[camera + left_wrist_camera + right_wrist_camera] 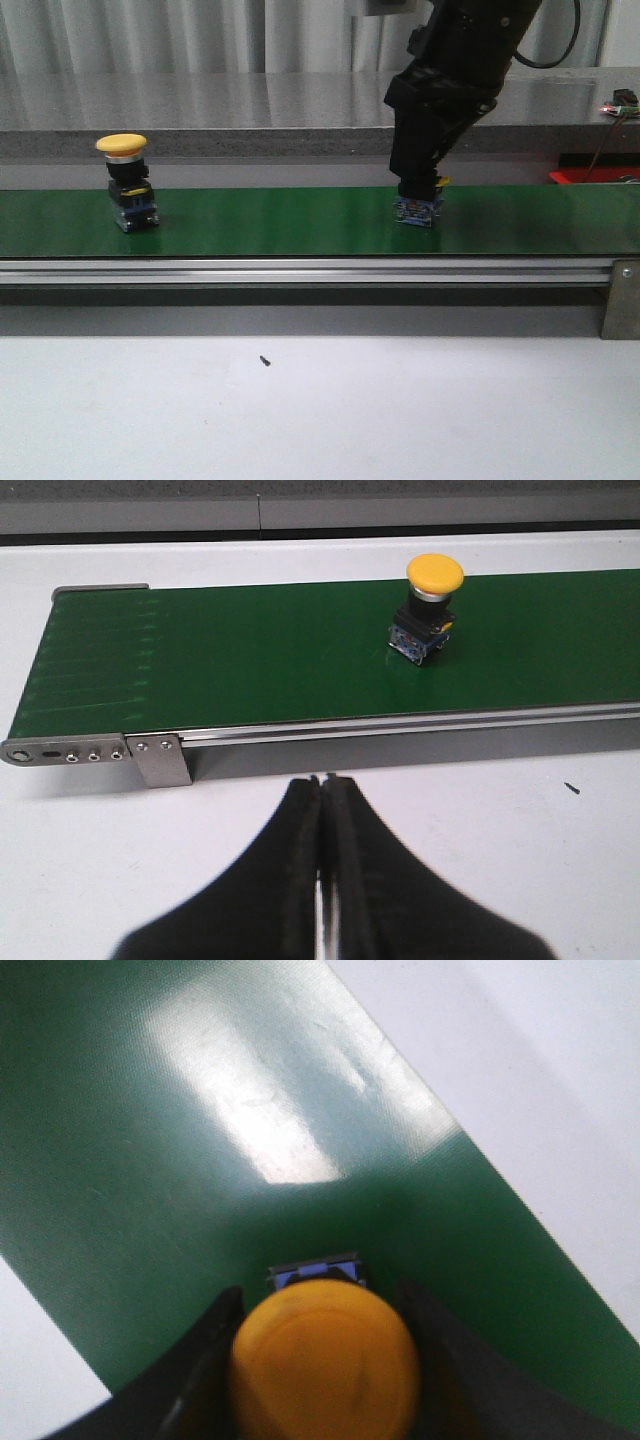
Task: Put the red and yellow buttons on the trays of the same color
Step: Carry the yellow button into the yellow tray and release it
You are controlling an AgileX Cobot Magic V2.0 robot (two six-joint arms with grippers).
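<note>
Two yellow buttons stand on the green belt [280, 220]. One yellow button [125, 185] stands alone at the left, also seen in the left wrist view [430, 605]. Right of centre, the other yellow button [418, 210] rests with its blue base on the belt. My right gripper [418, 190] has closed on it. In the right wrist view its fingers [215, 1350] press both sides of the yellow cap [325, 1360]. My left gripper [322, 780] is shut and empty over the white table, in front of the belt. No red button or yellow tray is in view.
A flat red object [590, 176], possibly a tray, lies behind the belt at the far right, under a small circuit board with wires [620, 103]. The belt's aluminium rail [300, 270] runs along its front, with an end bracket [160, 760]. A small dark speck [265, 360] lies on the table.
</note>
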